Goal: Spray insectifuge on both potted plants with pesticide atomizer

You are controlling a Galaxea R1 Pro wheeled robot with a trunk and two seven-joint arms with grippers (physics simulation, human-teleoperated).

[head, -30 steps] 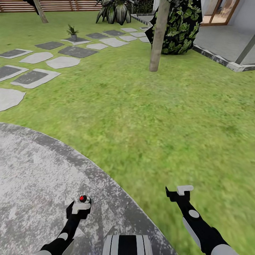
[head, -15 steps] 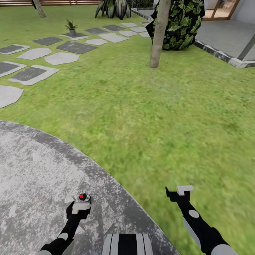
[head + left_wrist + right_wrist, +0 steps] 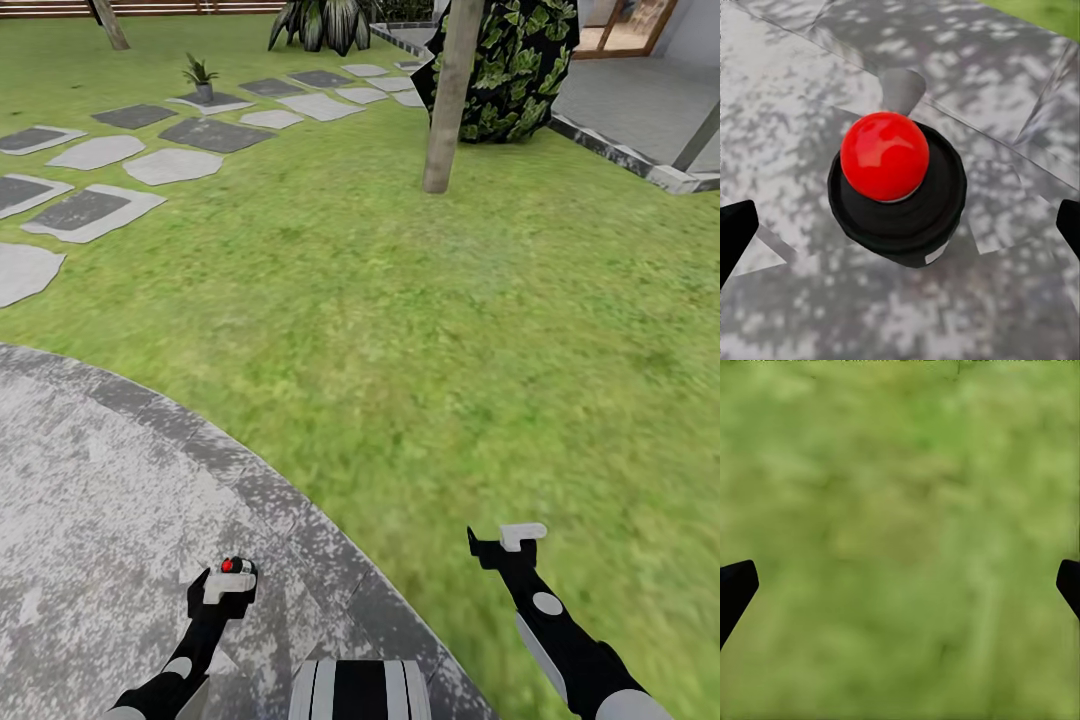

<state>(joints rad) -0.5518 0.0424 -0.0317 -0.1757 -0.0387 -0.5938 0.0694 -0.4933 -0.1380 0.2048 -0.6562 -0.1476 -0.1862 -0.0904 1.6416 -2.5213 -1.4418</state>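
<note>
One potted plant (image 3: 202,77), a small green rosette in a grey pot, stands far off on a stepping stone at the lawn's far left. My left gripper (image 3: 226,588) hangs open over the round grey patio (image 3: 90,500). Straight below it stands a small dark round thing with a red ball on top (image 3: 236,566). In the left wrist view that thing (image 3: 897,195) lies between the two spread fingertips, and the gripper (image 3: 900,232) is apart from it. I cannot tell whether it is the pesticide atomizer. My right gripper (image 3: 505,545) is open over bare grass (image 3: 900,510).
Grey stepping stones (image 3: 95,208) run across the lawn toward a brown fence. A thin tree trunk (image 3: 445,100) and a big leafy bush (image 3: 515,70) stand ahead to the right, beside a paved terrace (image 3: 640,110) with a raised kerb. Open lawn (image 3: 420,300) lies between.
The whole head view has shifted a little, so the camera moved. Both arms keep their pose. The red-topped thing now sits slightly closer under the left gripper.
</note>
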